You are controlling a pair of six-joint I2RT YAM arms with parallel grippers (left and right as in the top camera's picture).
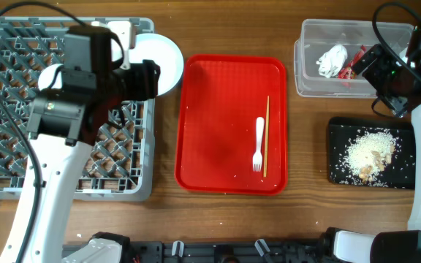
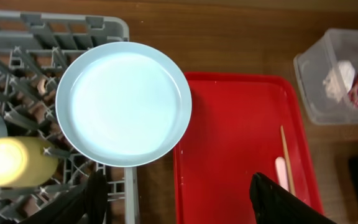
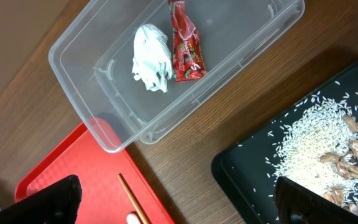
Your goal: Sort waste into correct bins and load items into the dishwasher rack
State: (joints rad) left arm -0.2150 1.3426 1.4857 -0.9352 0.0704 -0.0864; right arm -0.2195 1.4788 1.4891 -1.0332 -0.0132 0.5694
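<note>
the light blue round plate (image 2: 123, 102) appears to lie flat across the right rim of the large grey plastic dishwasher rack (image 2: 104, 25) near its far right corner, partly overhanging toward the red serving tray (image 2: 229, 124). the left gripper (image 2: 179, 193) hangs above the plate with its jaws apart and empty. to seat the plate well, grip its rim, tip it upright and slot it between the pegs. the right gripper (image 3: 176, 199), jaws wide and empty, hovers by the clear plastic tub (image 3: 241, 43).

Lt blue plate (image 2: 123, 102), grey rack (image 1: 6, 109), red tray (image 1: 218, 109), white fork (image 1: 259, 142), black tray (image 1: 338, 157).
</note>
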